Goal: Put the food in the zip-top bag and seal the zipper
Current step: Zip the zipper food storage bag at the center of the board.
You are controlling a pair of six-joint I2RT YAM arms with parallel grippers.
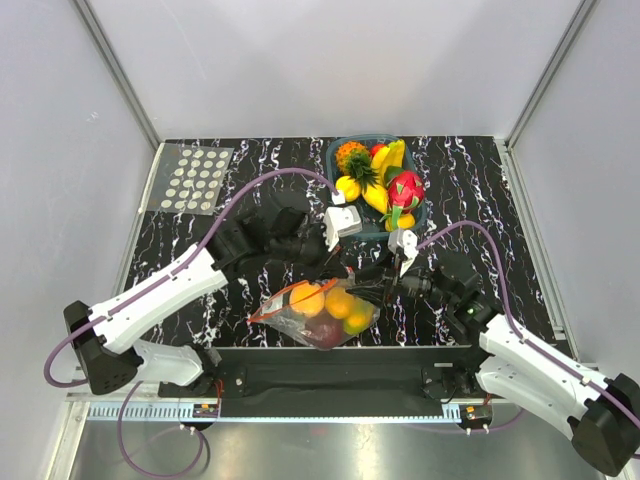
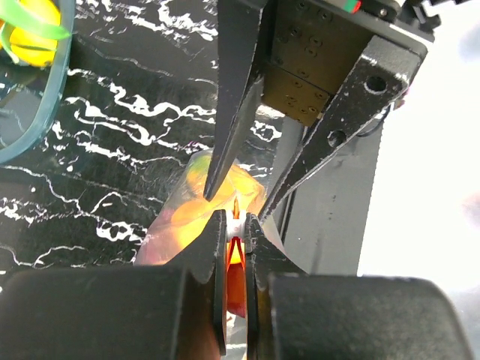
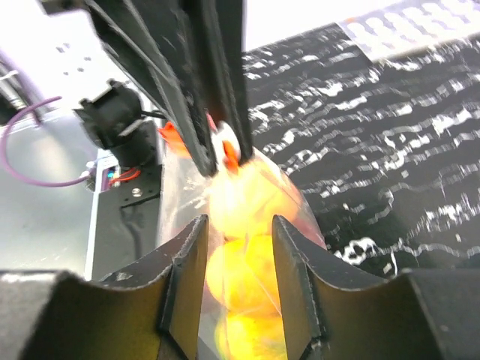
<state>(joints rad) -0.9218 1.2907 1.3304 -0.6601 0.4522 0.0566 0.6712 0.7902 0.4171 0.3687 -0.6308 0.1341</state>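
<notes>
Left gripper (image 2: 235,221) clamps the zipper (image 2: 235,262) above black marbled table (image 2: 112,150), pale walls (image 1: 300,60) around.

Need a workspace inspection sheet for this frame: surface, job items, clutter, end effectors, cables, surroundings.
Surface: black, white-veined table.
Job's things: zip-top bag hangs above the table near the front edge with orange, yellow and dark red food inside. The red-orange zipper is pinched. More toy fruit sits in the teal tray.
Clutter: clear dotted sheet at the far left corner.
Grippers: left end effector is shut on the zipper. Right end effector is open, with a finger on either side of the bag.
Cables: purple cables arch over each arm; no snag seen.
Surroundings: pale enclosure walls with metal frame posts.
</notes>
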